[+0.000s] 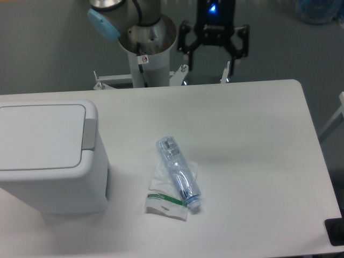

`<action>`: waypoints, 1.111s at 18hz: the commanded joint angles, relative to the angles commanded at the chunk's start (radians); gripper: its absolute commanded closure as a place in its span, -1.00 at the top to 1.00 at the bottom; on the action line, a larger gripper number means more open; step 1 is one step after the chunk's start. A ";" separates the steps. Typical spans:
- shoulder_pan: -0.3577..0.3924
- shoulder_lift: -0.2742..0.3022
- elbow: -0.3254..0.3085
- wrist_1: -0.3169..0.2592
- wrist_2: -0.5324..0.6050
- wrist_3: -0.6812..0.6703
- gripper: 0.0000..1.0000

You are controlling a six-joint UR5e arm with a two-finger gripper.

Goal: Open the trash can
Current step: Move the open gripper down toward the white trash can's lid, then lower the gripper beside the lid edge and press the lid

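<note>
The trash can is a large white boxy bin at the table's left edge. Its flat lid lies shut, and a grey push bar runs along the lid's right side. My gripper hangs open above the far edge of the table, well up and to the right of the bin. Its black fingers point down with nothing between them, and a blue light shows on the wrist above them.
A crushed clear plastic bottle lies on a torn label wrapper near the table's middle, right of the bin. The arm's base column stands behind the far edge. A small black object sits at the front right corner.
</note>
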 joint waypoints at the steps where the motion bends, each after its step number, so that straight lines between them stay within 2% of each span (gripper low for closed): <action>1: -0.015 -0.009 0.000 0.020 -0.020 -0.061 1.00; 4: -0.081 -0.044 0.002 0.097 -0.035 -0.209 1.00; 9: -0.199 -0.106 0.012 0.226 -0.034 -0.359 1.00; 14: -0.247 -0.146 0.025 0.247 -0.036 -0.387 1.00; 18: -0.282 -0.169 0.025 0.299 -0.036 -0.424 1.00; 20: -0.307 -0.180 0.025 0.301 -0.032 -0.427 1.00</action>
